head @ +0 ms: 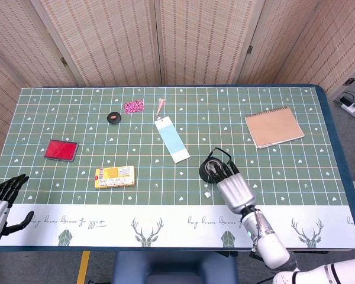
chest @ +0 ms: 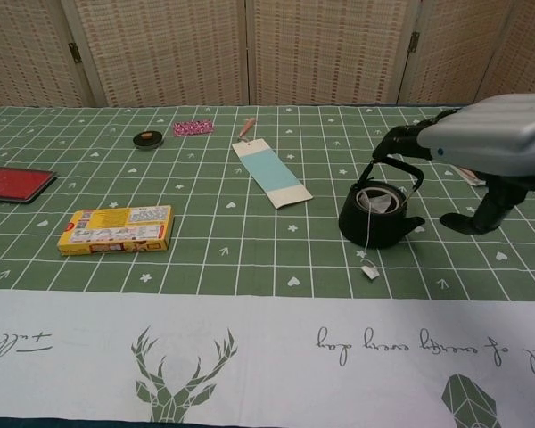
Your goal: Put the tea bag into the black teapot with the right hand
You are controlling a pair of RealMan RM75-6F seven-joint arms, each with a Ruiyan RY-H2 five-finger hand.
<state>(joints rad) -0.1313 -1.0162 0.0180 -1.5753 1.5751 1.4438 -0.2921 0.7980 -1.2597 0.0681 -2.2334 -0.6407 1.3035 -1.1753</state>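
The black teapot stands right of the table's middle, handle upright. A pale tea bag shows inside its opening. Its string runs over the front rim down to the paper tag, which lies on the cloth. My right hand hovers just right of the pot, fingers apart and holding nothing; its fingertips reach over the handle. My left hand hovers over the table's near-left corner with fingers spread and nothing in it.
A yellow box and a red pad lie at the left. A blue-and-white card lies to the left of the pot. A brown notebook sits at the right. A small black disc and a pink item lie further back.
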